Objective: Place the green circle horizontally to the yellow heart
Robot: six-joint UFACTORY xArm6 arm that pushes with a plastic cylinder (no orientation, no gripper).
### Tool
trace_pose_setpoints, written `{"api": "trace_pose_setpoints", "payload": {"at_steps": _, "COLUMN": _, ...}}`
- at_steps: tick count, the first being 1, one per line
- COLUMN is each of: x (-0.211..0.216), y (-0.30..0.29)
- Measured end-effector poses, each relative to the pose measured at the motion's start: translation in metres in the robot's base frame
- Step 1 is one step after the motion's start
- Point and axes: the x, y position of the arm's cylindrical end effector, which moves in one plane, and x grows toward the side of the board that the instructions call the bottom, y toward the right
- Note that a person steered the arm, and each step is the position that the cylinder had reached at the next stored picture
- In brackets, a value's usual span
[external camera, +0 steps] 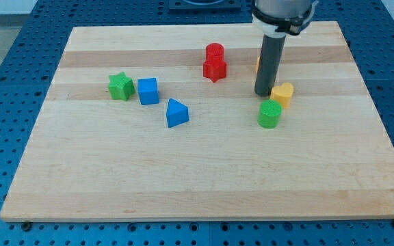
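Our arm (284, 14) is cut off at the far edge of the view, so only its pale collar and dark rod show. A sliver of orange or yellow (258, 65) peeks out from behind the rod on its left side; we cannot tell what it belongs to.

We carry no claw, only the rod, so there are no jaws to stand apart or together. Our tip (263, 93) rests on the wooden board (197, 171), just left of the yellow heart (283, 93) and just beyond the green circle (269, 114); whether it touches either is unclear.

The green circle is a short upright cylinder with a flat round top, bright green. Being round, it shows no long axis and no facing. It sits on the right half of the board, just in front of the yellow heart and slightly to its left, the two close or touching.

Farther left stand a red cylinder (215, 51) with a red star (214, 68) in front of it, then a blue triangle (177, 113), a blue cube (148, 90) and a green star (120, 86).
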Motion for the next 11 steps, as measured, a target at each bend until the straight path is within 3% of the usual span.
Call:
{"api": "trace_pose_setpoints", "payload": {"at_steps": 2, "x": 0.030, "y": -0.035}}
{"api": "trace_pose_setpoints", "payload": {"at_steps": 4, "x": 0.103, "y": -0.026}}
{"api": "trace_pose_setpoints", "payload": {"at_steps": 6, "x": 0.079, "y": 0.011}}
{"api": "trace_pose_setpoints", "payload": {"at_steps": 11, "x": 0.030, "y": 0.011}}
